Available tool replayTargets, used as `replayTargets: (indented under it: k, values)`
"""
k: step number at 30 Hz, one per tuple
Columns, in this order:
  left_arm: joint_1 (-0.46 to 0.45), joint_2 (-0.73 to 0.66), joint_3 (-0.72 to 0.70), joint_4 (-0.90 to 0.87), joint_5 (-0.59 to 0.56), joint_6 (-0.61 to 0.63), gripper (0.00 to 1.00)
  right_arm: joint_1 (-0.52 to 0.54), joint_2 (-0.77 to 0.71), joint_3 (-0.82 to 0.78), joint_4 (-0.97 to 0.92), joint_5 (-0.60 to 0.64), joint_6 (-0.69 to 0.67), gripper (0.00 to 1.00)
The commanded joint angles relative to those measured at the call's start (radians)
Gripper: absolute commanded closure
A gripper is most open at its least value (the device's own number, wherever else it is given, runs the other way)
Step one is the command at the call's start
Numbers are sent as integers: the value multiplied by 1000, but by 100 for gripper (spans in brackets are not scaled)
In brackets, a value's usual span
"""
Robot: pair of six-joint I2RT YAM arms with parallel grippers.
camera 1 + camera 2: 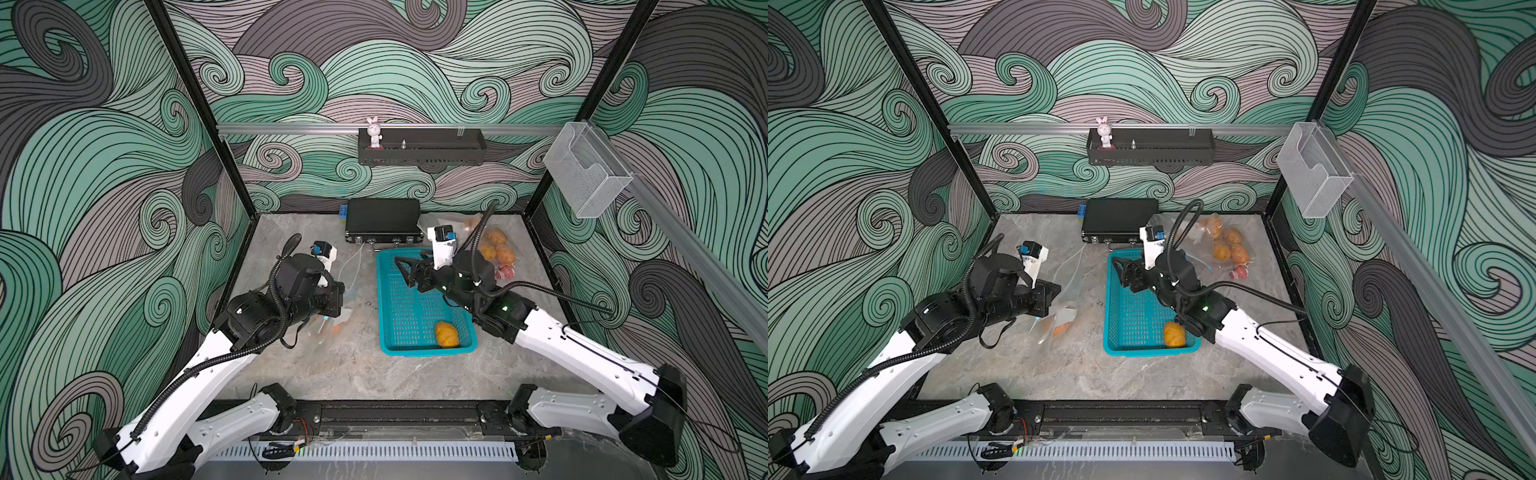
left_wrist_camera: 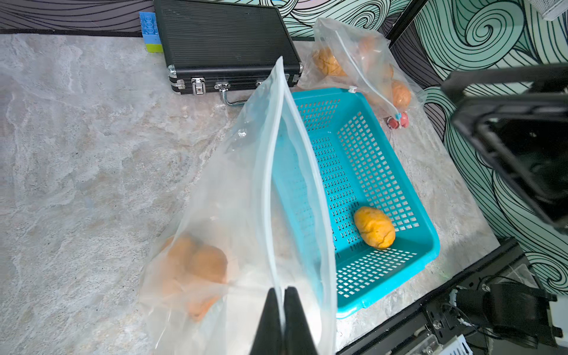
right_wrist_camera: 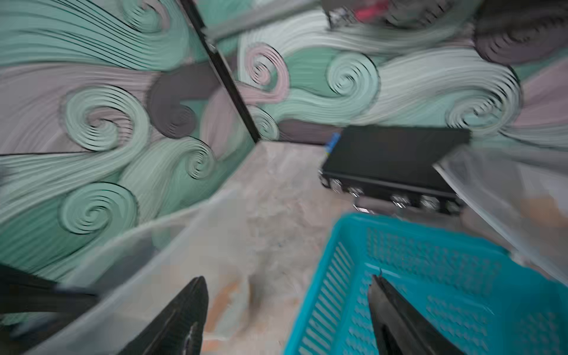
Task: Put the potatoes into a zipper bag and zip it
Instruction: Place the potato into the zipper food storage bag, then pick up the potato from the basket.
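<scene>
A robot lab cell: swirl-printed walls [image 1: 374, 62], aluminium rail [image 1: 291, 129], marble-look tabletop [image 1: 332, 365].

Swirl-patterned green walls [image 1: 374, 62], grey marble tabletop [image 1: 353, 374], black wall shelf [image 1: 422, 156].

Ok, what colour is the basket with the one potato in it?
Turquoise blue basket, clearest in the left wrist view.

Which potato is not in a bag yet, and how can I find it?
Look for the turquoise basket in the middle of the grey table. One orange potato lies alone in the corner nearest the robot's base. The other potatoes sit inside clear zipper bags.
</scene>
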Motion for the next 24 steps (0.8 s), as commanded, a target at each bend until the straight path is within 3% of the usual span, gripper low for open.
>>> replayTargets:
  k: [1, 6, 15, 24]
  values:
    - [8, -14, -8, 3, -14, 33, 100, -24, 24, -40, -447, 4, 22, 20]
    - [8, -22, -17, 3, -9, 35, 100, -31, 91, -120, -592, 45, 20, 16]
    - [9, -19, -25, -14, -14, 52, 100, -31, 218, -195, -544, 102, 48, 17]
    - [10, -19, -33, -14, -10, 59, 100, -29, 350, -196, -470, 2, 80, 24]
